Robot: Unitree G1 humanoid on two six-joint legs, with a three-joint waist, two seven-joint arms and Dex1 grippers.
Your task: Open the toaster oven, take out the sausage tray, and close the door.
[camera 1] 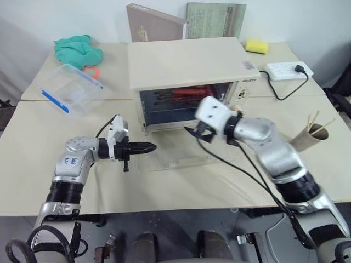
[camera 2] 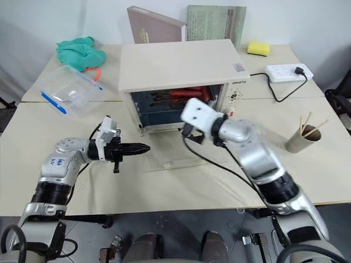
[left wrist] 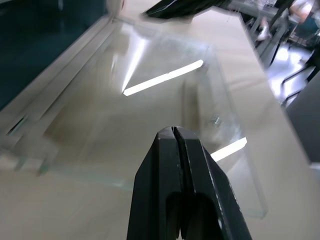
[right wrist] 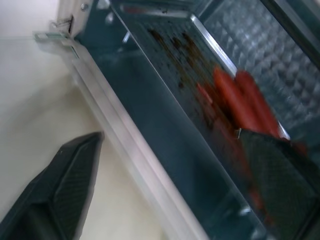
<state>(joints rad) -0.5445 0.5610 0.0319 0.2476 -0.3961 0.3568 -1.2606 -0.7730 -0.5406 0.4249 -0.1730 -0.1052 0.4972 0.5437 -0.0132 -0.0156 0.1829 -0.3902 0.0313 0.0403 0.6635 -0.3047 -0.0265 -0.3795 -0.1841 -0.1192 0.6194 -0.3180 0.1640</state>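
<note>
Lower left, the left gripper (camera 1: 149,147) is pinched closed, holding nothing, beside the door (camera 1: 181,153) lying flat and open at centre. The right gripper (camera 1: 198,133) is spread wide and empty before the toaster oven (camera 1: 186,63), where the sausage tray (right wrist: 200,90) sits inside.

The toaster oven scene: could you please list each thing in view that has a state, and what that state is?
toaster oven: open at the front
door: folded down flat on the table
sausage tray: inside the oven, sausages on it
left claw: shut, empty
right claw: open, at the oven mouth
plastic container: empty
power strip: one plug in
</note>
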